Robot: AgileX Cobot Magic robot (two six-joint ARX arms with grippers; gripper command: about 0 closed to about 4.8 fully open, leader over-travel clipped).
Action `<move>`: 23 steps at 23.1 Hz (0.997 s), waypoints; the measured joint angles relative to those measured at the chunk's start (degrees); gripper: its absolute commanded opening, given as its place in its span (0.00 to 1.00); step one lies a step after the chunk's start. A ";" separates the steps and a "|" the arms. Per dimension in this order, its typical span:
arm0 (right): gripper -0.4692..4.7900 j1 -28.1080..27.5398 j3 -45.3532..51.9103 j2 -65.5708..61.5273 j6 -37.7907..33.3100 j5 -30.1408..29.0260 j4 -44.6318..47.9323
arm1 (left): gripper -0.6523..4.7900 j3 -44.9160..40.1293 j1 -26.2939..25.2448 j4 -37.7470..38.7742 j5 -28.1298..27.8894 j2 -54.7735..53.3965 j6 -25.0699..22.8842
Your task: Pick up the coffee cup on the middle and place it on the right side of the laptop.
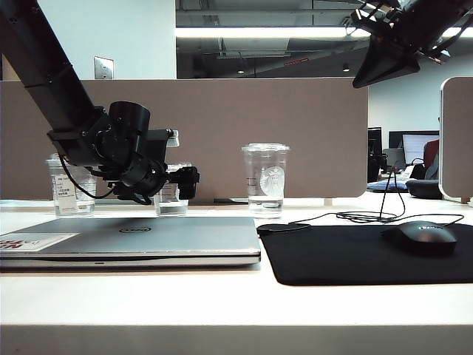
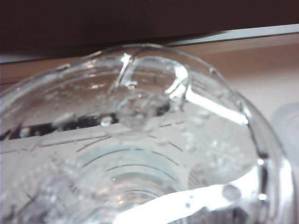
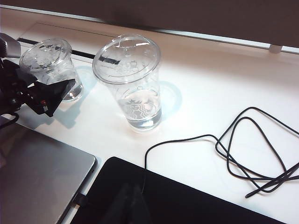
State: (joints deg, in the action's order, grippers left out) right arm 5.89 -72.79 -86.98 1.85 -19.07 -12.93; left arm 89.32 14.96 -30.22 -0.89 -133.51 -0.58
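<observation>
My left gripper (image 1: 185, 183) is wide open, empty, right at the upright cup (image 3: 50, 65) behind the laptop (image 1: 148, 238). Cup's dead ahead, nearly between my fingers. My right gripper (image 1: 384, 70) hangs high; can't tell its opening.

The left gripper (image 1: 174, 194) hangs low behind the laptop (image 1: 133, 240), its jaws spread around the coffee cup (image 1: 171, 200) near the counter's (image 1: 222, 310) back edge. A taller cup (image 1: 266, 179) stands further right, a labelled cup (image 1: 70, 188) left. The right gripper (image 1: 384, 70) hangs high over the mouse (image 1: 421, 238) and black mat (image 1: 362, 255).
</observation>
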 measured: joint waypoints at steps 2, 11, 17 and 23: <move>0.08 0.00 0.00 0.00 0.00 0.00 -0.02 | 0.73 0.00 0.00 -0.04 0.04 0.00 -0.20; 0.08 -0.02 0.00 0.00 0.11 0.00 -0.37 | 0.68 0.11 0.00 0.07 0.04 0.00 -0.92; 0.08 -0.02 0.00 0.00 0.15 0.00 -0.76 | 0.68 0.11 0.00 -0.17 1.03 0.37 -0.92; 0.08 -0.02 0.00 0.02 0.17 0.00 -0.81 | 0.68 0.11 -0.02 -0.17 6.86 6.51 -0.63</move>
State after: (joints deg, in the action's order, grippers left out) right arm 5.87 -72.79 -86.96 2.02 -19.07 -13.74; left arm 89.43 14.94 -30.39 5.98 -127.00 -1.21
